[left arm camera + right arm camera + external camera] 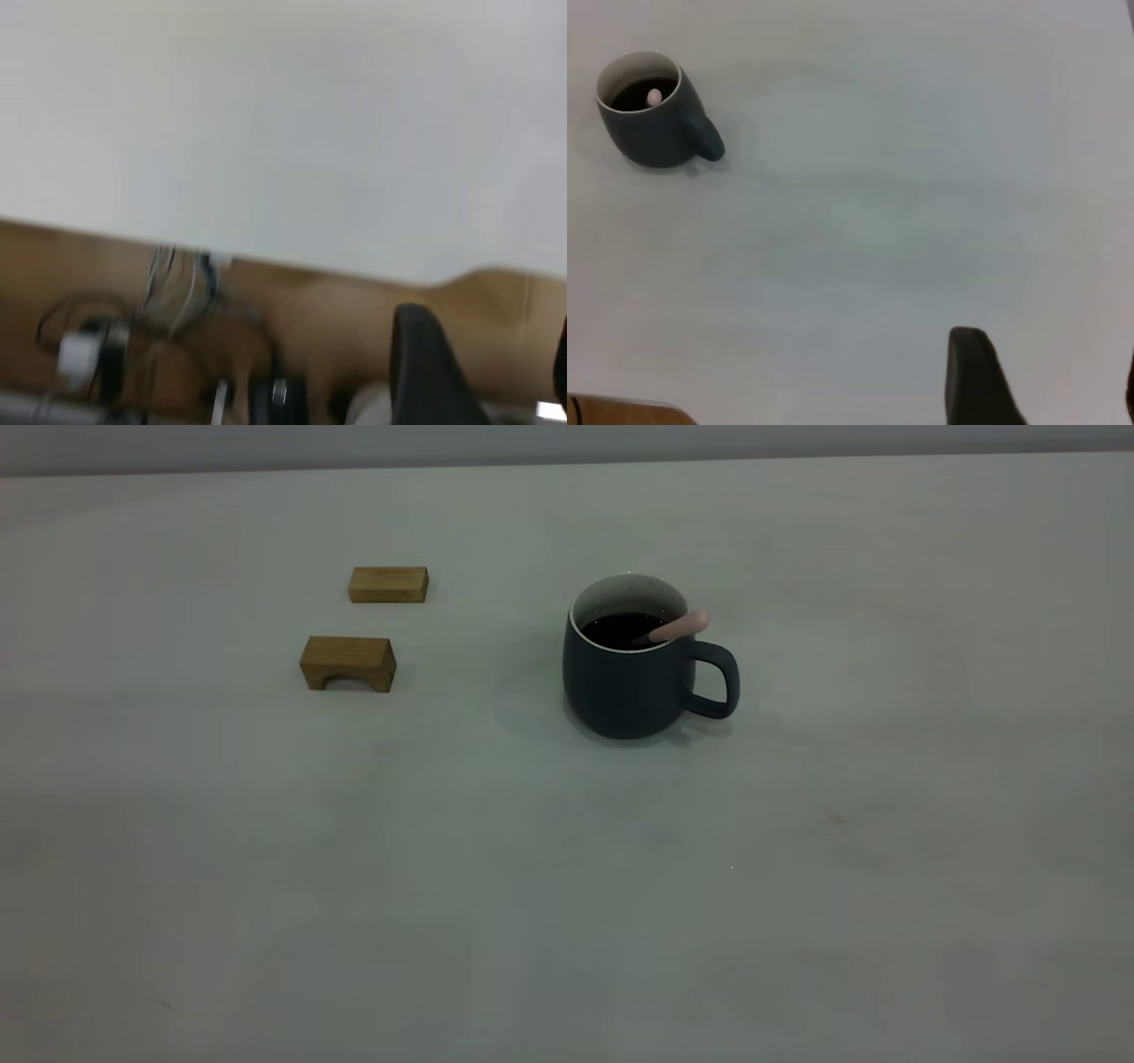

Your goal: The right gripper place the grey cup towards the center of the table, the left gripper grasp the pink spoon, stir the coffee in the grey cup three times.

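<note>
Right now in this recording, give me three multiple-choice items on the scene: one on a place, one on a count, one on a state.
1. Where does the pink spoon lie?
A. on the table beside the blocks
B. in the grey cup, handle leaning on the rim
C. on top of a block

2. How many wooden blocks are on the table?
A. one
B. two
C. four

3. What state is the cup in?
A. upright, holding coffee
B. tipped over
C. upright, empty

Answers: 1 B, the pink handle sticks out over the rim on the cup handle's side; 2 B, two blocks sit apart from the cup; 3 A, dark liquid shows inside.
</note>
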`<state>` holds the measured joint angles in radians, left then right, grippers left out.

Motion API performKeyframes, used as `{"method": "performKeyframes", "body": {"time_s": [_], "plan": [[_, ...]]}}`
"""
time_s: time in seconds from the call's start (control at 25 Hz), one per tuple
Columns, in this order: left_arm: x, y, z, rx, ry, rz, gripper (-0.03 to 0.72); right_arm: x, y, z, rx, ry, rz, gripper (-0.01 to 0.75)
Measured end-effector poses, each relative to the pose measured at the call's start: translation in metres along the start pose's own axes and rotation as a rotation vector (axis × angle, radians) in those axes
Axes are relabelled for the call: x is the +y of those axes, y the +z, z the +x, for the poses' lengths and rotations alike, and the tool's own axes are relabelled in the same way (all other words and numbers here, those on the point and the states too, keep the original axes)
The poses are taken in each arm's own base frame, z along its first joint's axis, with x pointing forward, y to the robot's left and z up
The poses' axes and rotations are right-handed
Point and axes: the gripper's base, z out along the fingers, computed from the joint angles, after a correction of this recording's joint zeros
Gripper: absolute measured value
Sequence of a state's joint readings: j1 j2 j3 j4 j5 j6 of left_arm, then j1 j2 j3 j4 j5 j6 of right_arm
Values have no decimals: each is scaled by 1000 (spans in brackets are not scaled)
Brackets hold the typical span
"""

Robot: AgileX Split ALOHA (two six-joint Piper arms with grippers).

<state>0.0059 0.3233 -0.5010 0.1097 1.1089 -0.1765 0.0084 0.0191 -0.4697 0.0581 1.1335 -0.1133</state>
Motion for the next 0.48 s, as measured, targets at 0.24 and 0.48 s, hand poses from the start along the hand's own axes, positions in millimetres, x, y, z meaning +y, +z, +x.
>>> {"method": "performKeyframes", "body": {"time_s": [0.24,0.48], "plan": [[5,-15,22,-174,-2,21,421,0,0,0,0,0,0,441],[7,-24,38,-288,5,44,421,0,0,0,0,0,0,441]]}}
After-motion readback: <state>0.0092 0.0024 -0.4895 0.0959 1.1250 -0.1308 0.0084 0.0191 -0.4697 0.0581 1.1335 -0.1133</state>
